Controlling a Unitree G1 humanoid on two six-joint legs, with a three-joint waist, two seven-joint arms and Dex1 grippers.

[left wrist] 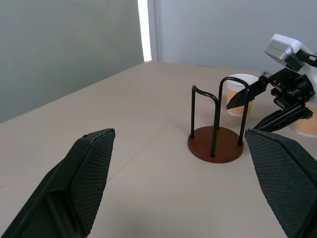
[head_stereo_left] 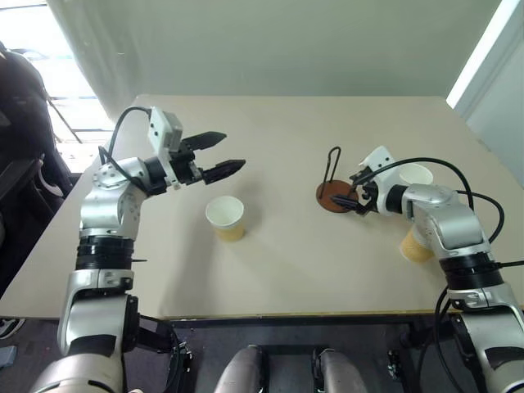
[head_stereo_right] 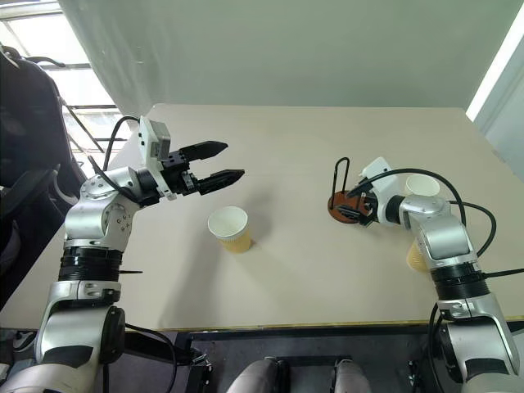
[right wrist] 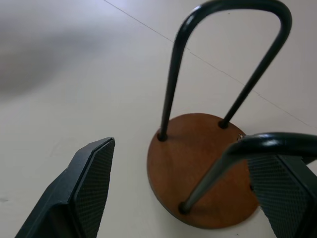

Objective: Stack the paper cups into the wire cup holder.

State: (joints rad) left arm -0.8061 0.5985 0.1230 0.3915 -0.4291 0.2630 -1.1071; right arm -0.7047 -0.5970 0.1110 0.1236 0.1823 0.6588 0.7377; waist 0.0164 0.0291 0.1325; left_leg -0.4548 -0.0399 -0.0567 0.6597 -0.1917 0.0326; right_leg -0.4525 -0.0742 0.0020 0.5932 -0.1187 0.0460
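One paper cup (head_stereo_left: 226, 218) stands upright on the table (head_stereo_left: 278, 123), mouth up, just below and ahead of my left gripper (head_stereo_left: 235, 151), which hovers open and holds nothing. The wire cup holder (head_stereo_left: 333, 195), a brown disc with two black loops, stands right of centre. My right gripper (head_stereo_left: 348, 191) is open at the holder's right side; in the right wrist view its fingers (right wrist: 84, 188) straddle the disc (right wrist: 198, 163), and whether they touch it I cannot tell. A second cup (head_stereo_left: 415, 174) stands behind the right wrist. A third cup (head_stereo_left: 415, 246) is partly hidden under the right forearm.
The beige table runs wide between the middle cup and the holder and back to the grey wall. Its front edge (head_stereo_left: 286, 313) lies close to me. A black cable (head_stereo_left: 458, 176) loops over the right arm. A dark chair (head_stereo_left: 20, 90) stands beyond the table's left edge.
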